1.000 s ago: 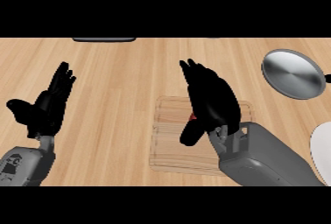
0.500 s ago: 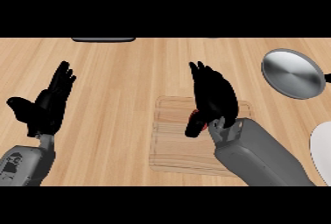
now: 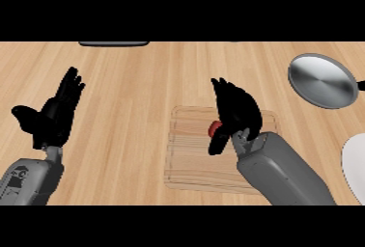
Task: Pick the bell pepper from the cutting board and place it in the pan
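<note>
A red bell pepper [image 3: 215,128] lies on the light wooden cutting board [image 3: 192,154] in the middle of the counter; only a small part of it shows. My right hand [image 3: 235,113] hovers over it with fingers straight and thumb hanging down beside the pepper, hiding most of it. The grey metal pan [image 3: 322,80] sits at the upper right, away from the hand. My left hand [image 3: 53,116] rests open at the left, fingers up.
A white plate [image 3: 355,164] pokes in at the right edge. A dark flat object [image 3: 114,43] lies at the top edge of the counter.
My right hand has drawn back toward me and to the right, settling over the pepper on the board. The left hand has stayed still.
</note>
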`<control>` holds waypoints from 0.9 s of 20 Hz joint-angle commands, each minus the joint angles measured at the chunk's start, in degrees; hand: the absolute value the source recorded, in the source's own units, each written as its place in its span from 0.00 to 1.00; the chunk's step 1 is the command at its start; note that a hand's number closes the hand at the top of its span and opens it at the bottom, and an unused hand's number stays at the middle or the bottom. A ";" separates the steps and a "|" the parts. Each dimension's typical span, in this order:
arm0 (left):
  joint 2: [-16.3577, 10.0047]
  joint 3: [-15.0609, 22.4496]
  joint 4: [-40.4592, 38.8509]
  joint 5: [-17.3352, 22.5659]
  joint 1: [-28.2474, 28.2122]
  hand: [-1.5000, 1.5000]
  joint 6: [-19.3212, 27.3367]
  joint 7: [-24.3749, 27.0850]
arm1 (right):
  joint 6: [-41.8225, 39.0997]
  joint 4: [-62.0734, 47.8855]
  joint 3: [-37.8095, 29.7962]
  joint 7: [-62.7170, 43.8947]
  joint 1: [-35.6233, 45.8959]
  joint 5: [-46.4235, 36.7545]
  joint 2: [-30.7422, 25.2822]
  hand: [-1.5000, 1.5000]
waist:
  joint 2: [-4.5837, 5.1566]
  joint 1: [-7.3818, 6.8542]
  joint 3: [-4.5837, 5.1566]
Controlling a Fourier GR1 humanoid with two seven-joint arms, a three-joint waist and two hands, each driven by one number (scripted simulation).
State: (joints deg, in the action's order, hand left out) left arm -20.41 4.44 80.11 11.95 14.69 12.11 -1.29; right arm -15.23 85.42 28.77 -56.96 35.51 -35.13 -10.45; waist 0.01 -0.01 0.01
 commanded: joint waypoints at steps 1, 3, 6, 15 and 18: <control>1.81 -0.17 -0.29 -1.54 -1.06 0.50 0.11 1.65 | -3.06 -6.67 -1.47 1.15 1.61 -1.43 1.70 0.00 | 0.05 -0.34 0.00; 0.94 -0.09 3.41 -1.93 -3.81 0.50 -0.68 0.65 | -2.94 -4.08 0.39 -1.72 -1.45 -3.20 3.75 0.00 | -0.08 -0.36 -0.01; 0.55 -1.07 3.72 -1.84 1.51 0.50 0.02 -5.29 | -5.31 -7.93 -0.23 -3.10 2.14 -4.40 5.97 0.00 | -0.05 -0.35 -0.01; 0.93 -3.37 0.41 -1.50 -2.57 0.50 -3.58 1.73 | -9.76 -14.56 -0.12 -3.23 2.46 -7.91 5.96 0.00 | 0.08 -0.32 0.03; 2.02 -2.17 2.88 -3.30 -1.89 0.50 -1.66 -1.00 | -8.87 -20.20 -2.07 -0.08 3.12 -8.68 6.10 0.00 | 0.09 -0.59 -0.01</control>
State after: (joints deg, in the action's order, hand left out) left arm -18.41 2.58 82.20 9.28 13.81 10.83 -2.67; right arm -22.68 71.52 27.96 -55.47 37.27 -42.37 -5.40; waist 0.01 -0.27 0.02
